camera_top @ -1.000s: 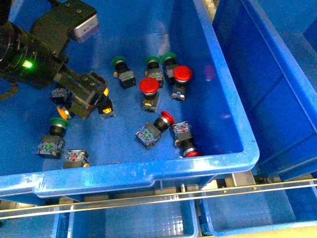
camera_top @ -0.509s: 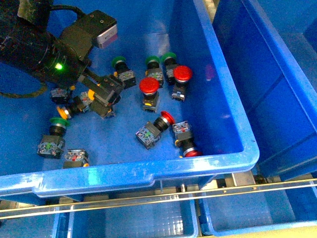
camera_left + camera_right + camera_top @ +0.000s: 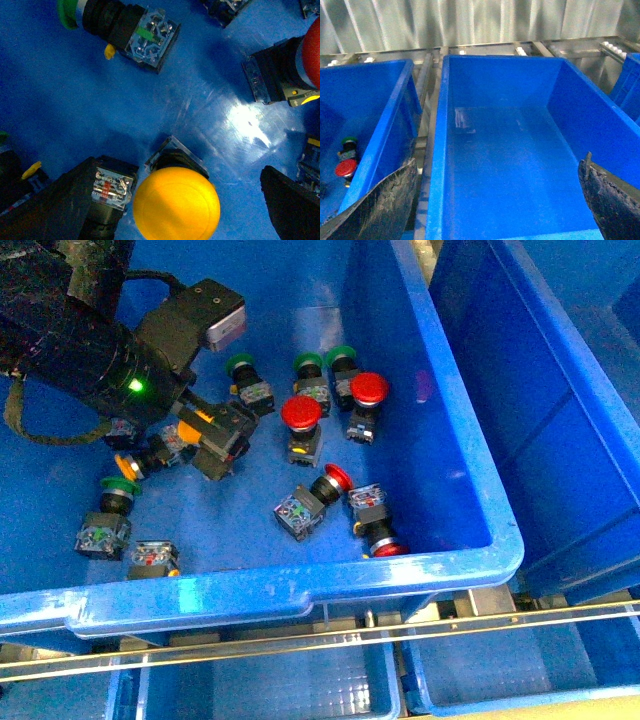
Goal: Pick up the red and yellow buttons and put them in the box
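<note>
My left gripper (image 3: 220,440) is down inside the near blue bin (image 3: 300,585), open. In the left wrist view its fingers (image 3: 55,205) stand either side of an upright yellow button (image 3: 176,202) without touching it. Beside that cap lies another button's contact block (image 3: 107,182). Red buttons lie to the gripper's right: two upright (image 3: 300,412) (image 3: 369,388), two on their sides (image 3: 338,477) (image 3: 388,548). A second yellow button (image 3: 125,465) lies to its left. My right gripper (image 3: 495,210) hangs open above the empty box (image 3: 505,150), nothing between its fingers.
Green-capped buttons (image 3: 238,364) (image 3: 308,362) (image 3: 118,485) lie among the red and yellow ones. The box's tall wall (image 3: 560,390) rises right of the near bin. A metal rail (image 3: 400,635) and lower bins run along the front.
My left arm has moved slightly right in the near bin, keeping the open gripper over the left cluster. The buttons have not shifted.
</note>
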Action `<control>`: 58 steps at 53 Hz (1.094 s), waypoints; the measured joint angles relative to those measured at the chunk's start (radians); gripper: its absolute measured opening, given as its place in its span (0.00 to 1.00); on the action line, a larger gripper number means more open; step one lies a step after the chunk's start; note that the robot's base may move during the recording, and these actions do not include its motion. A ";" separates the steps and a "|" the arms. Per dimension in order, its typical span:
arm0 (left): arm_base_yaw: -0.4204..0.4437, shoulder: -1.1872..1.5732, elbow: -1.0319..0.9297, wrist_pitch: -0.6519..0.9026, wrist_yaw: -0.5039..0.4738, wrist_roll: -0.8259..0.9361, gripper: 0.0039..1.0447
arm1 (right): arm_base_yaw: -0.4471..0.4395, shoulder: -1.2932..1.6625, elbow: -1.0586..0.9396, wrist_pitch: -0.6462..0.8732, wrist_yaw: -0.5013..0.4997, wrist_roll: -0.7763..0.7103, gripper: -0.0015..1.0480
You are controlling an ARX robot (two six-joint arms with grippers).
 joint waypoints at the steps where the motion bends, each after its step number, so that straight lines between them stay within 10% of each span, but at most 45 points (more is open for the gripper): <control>1: 0.000 0.000 0.002 0.000 0.000 0.000 0.93 | 0.000 0.000 0.000 0.000 0.000 0.000 0.93; 24: 0.011 0.000 -0.002 0.007 -0.002 -0.006 0.36 | 0.000 0.000 0.000 0.000 0.000 0.000 0.93; 58: 0.077 -0.111 -0.065 -0.040 0.084 -0.227 0.34 | 0.000 0.000 0.000 0.000 0.000 0.000 0.93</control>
